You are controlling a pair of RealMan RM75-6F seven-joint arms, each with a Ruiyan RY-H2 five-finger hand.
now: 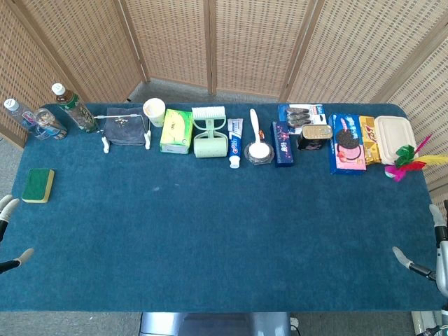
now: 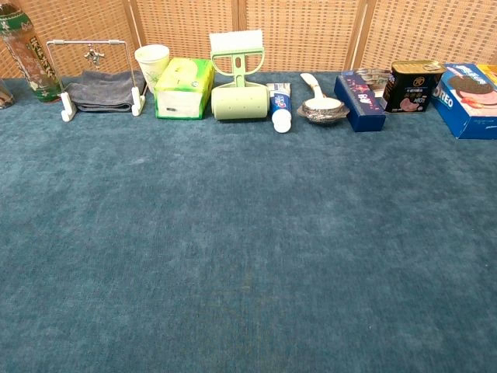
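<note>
Resting at the table's near corners, the left hand (image 1: 8,234) and the right hand (image 1: 430,255) show only as spread fingers at the head view's edges, holding nothing. Nearest the left hand lies a green-and-yellow sponge (image 1: 38,185) on the blue cloth (image 1: 224,238), close beside its fingertips, and nearest the right hand a bunch of bright feathers (image 1: 408,162). Along the far row the only writing that can be read is "OREO" on the blue biscuit box (image 2: 466,99); the dark tin (image 2: 414,85) beside it and the toothpaste tube (image 2: 279,105) carry print too small to make out.
</note>
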